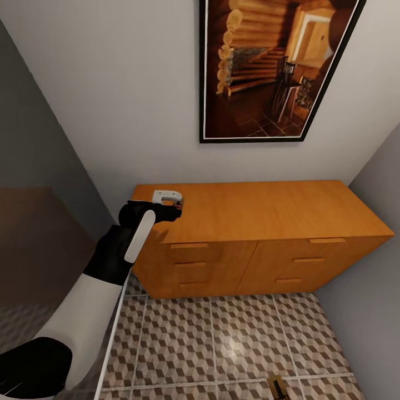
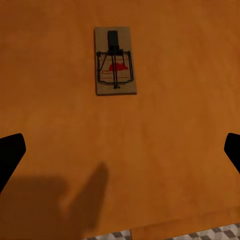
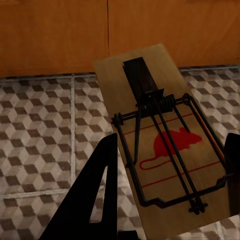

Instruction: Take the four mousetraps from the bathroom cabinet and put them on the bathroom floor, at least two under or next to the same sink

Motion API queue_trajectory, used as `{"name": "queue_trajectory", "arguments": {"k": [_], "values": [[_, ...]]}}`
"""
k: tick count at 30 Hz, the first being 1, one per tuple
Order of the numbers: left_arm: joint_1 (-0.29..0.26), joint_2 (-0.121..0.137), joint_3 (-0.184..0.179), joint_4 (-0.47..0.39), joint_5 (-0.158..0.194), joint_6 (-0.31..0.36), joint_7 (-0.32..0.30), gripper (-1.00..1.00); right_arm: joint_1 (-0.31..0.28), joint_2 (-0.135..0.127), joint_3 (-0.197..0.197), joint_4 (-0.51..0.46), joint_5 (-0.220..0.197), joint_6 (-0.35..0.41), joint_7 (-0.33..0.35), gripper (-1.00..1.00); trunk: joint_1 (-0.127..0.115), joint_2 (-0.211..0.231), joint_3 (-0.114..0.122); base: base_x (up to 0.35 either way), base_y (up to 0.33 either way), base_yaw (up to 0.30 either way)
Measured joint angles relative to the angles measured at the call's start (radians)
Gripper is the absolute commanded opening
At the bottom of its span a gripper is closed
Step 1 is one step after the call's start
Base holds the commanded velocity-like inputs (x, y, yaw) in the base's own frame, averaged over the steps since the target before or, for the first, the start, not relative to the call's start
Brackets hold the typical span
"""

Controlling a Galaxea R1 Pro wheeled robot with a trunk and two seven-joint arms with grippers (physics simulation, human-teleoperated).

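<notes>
- The head view is looking forward and down at the cabinet (image 1: 261, 233), a framed picture (image 1: 272, 66) on the wall above it and the bathroom floor (image 1: 222, 344) below.
- The left wrist view is looking straight down, from fairly near, at the cabinet top (image 2: 175, 150) and one mousetrap (image 2: 115, 61); it is sharing that top with the head view.
- The right wrist view is looking very close along a held mousetrap (image 3: 165, 140) toward the floor tiles and cabinet front, both also in the head view.

One mousetrap (image 2: 115, 61) lay on the cabinet (image 1: 266, 211); the cabinet stood on the floor (image 1: 222, 344) below a picture (image 1: 272, 66).
</notes>
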Motion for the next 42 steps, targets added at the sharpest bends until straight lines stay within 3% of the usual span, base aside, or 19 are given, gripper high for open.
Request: {"name": "queue_trajectory", "arguments": {"k": [25, 42], "values": [[0.0, -0.001, 0.0, 0.0, 0.0, 0.0, 0.0, 1.0, 0.004, 0.003, -0.001, -0.001, -0.001, 0.0, 0.002, -1.0, 0.0, 0.0, 0.0, 0.007, 0.0, 0.0], [0.0, -0.002, 0.0, 0.0, 0.0, 0.0, 0.0, 1.0, 0.004, 0.005, 0.0, -0.001, -0.001, 0.0, 0.002, -1.0, 0.0, 0.0, 0.0, 0.198, 0.0, 0.0]]}}
